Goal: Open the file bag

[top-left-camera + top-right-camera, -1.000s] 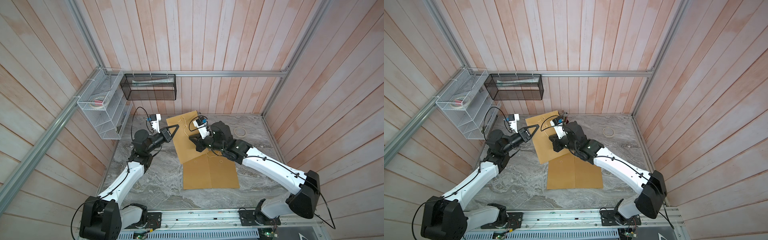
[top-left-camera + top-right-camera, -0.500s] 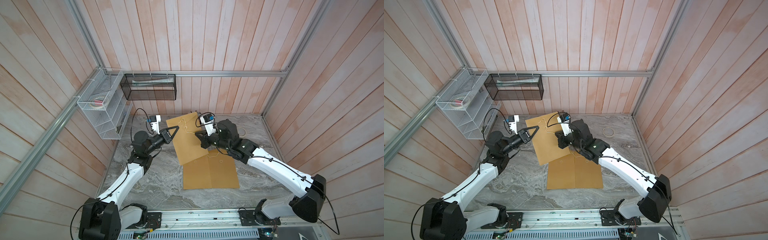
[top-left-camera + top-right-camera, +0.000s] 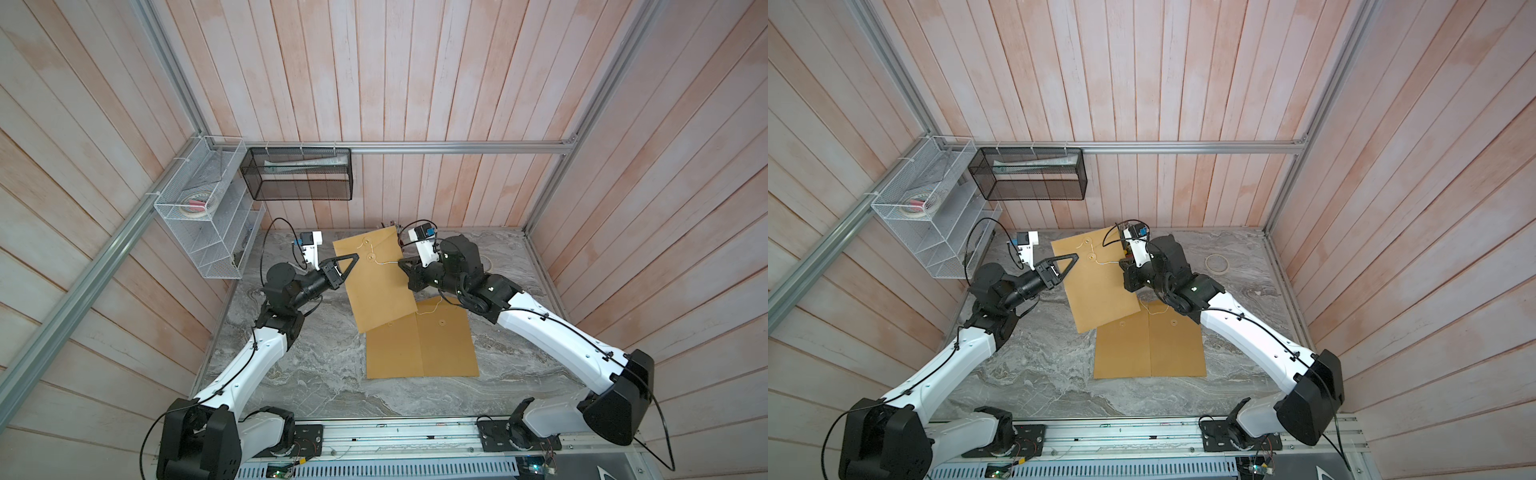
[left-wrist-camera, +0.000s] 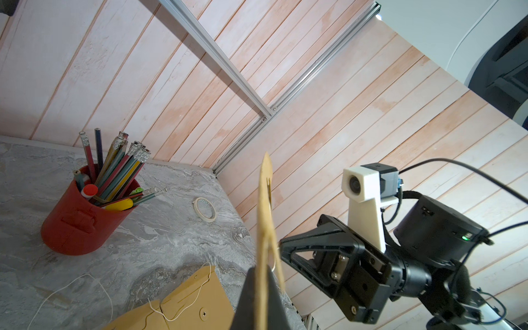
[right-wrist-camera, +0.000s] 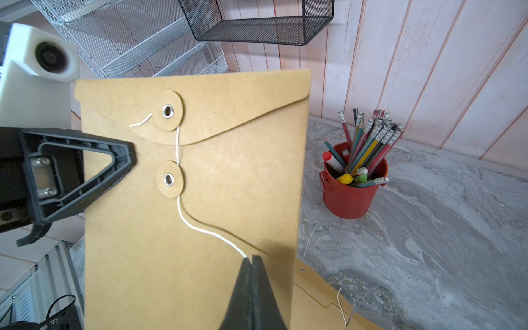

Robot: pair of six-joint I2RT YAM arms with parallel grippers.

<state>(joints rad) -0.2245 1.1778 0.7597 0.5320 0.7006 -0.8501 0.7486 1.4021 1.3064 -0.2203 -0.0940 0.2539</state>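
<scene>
A brown paper file bag (image 3: 380, 286) (image 3: 1100, 291) hangs upright above the table. My left gripper (image 3: 355, 257) (image 4: 261, 274) is shut on its left edge, near the flap. In the right wrist view the flap (image 5: 228, 97) lies down against the bag (image 5: 228, 171). A white string (image 5: 200, 227) runs from the flap's disc (image 5: 168, 111) past the lower disc (image 5: 169, 179) to my right gripper (image 5: 251, 258). That gripper (image 3: 401, 262) (image 3: 1122, 262) is shut on the string's end, at the bag's right edge.
Two more brown file bags (image 3: 422, 345) lie flat on the marble table under the raised one. A red cup of pencils (image 5: 351, 197) stands at the back, and a tape roll (image 3: 1217, 262) lies to the right. A white wire shelf (image 3: 208, 224) and a black mesh basket (image 3: 299, 174) hang on the walls.
My right gripper has moved right and slightly back, from over the bag's face to its right edge, drawing the string out. The left gripper and bag have stayed nearly still.
</scene>
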